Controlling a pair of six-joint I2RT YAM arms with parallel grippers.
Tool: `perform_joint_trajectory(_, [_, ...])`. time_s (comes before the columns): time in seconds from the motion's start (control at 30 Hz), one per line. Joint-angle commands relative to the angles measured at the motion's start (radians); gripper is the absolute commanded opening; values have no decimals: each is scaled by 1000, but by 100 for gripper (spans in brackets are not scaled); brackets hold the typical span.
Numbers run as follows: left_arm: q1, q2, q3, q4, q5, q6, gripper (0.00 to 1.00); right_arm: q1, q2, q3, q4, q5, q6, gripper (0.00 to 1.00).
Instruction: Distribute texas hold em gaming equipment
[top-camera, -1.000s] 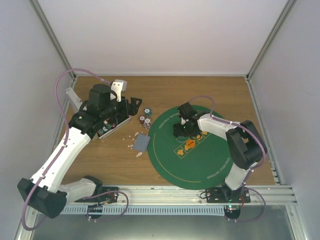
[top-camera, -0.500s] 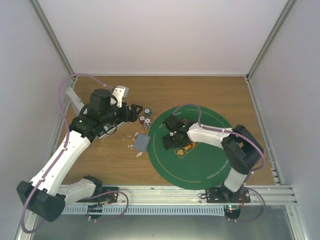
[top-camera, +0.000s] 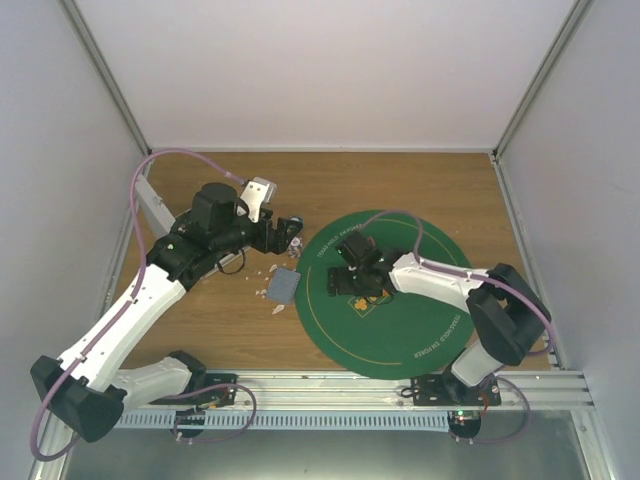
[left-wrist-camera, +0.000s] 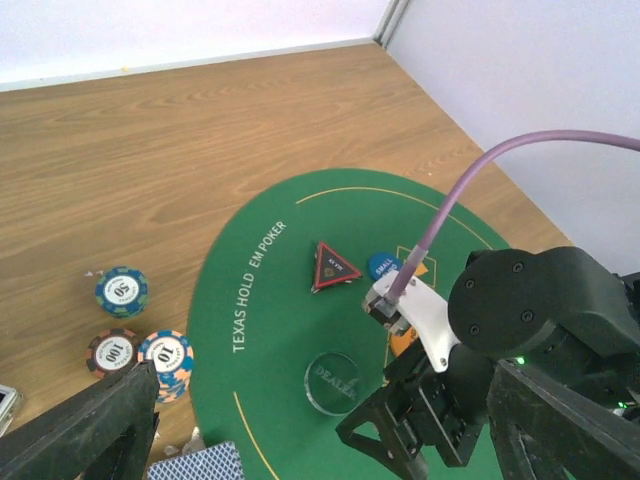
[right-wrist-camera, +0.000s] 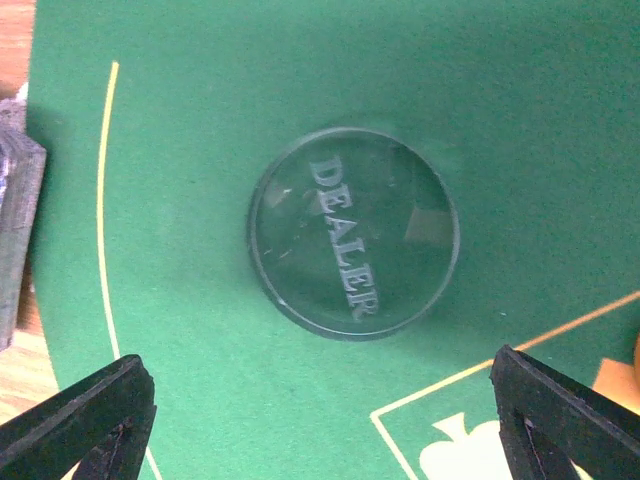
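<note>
A clear round dealer button (right-wrist-camera: 353, 232) lies on the green mat (right-wrist-camera: 200, 60). My right gripper (right-wrist-camera: 320, 430) is open just short of it, holding nothing, and shows in the top view (top-camera: 348, 283). A red triangle token (left-wrist-camera: 335, 265), a blue token (left-wrist-camera: 385, 266) and a partly hidden orange token (left-wrist-camera: 405, 340) lie on the mat. Three striped chip stacks (left-wrist-camera: 122, 291) (left-wrist-camera: 110, 351) (left-wrist-camera: 167, 356) stand on the wood left of the mat. A blue-backed card deck (top-camera: 284, 287) lies near them. My left gripper (top-camera: 287, 232) is open and empty above the chips.
The silver case (top-camera: 230, 262) is mostly hidden under my left arm. Small white pieces (top-camera: 272, 296) lie beside the deck. The mat (top-camera: 400, 330) covers the right middle of the wooden table. Walls close in the left, right and back.
My left gripper has swung right from the case to above the chips. My right gripper has moved left across the mat to the dealer button.
</note>
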Motion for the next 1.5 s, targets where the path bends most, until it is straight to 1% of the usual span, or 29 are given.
perform_joint_trajectory(0.0, [-8, -29, -13, 72, -7, -5, 90, -65, -63, -82, 126, -35, 22, 91])
perform_joint_trajectory(0.07, [-6, -24, 2, 68, -36, -14, 90, -122, -87, -120, 210, -125, 16, 90])
perform_joint_trajectory(0.2, [-6, -6, 28, 63, -32, -18, 90, -208, -124, -200, 392, -235, 3, 89])
perform_joint_trajectory(0.33, [-6, -5, 32, 51, -37, -31, 89, -276, -103, -268, 622, -393, 11, 88])
perform_joint_trajectory(0.37, [-6, -8, 31, 50, -37, -32, 89, -283, -91, -270, 646, -414, 7, 88])
perform_joint_trajectory(0.57, [-6, -16, 18, 46, -43, -46, 89, -309, 4, -240, 717, -482, -19, 86])
perform_joint_trajectory(0.73, [-6, -19, 13, 43, -45, -47, 89, -315, 71, -213, 708, -486, -47, 86])
perform_joint_trajectory(0.83, [-6, -18, 15, 44, -43, -49, 89, -317, 83, -231, 714, -499, -55, 85])
perform_joint_trajectory(1.0, [-6, -16, 8, 48, -44, -52, 89, -311, 84, -293, 788, -597, -46, 85])
perform_joint_trajectory(1.1, [-6, -13, 3, 54, -38, -57, 89, -293, 90, -320, 819, -636, -32, 84])
perform_joint_trajectory(1.2, [-6, -13, -2, 58, -32, -61, 89, -259, 105, -318, 813, -653, -34, 85])
perform_joint_trajectory(1.47, [-6, -25, -17, 59, -31, -69, 89, -147, 119, -294, 773, -629, -27, 83])
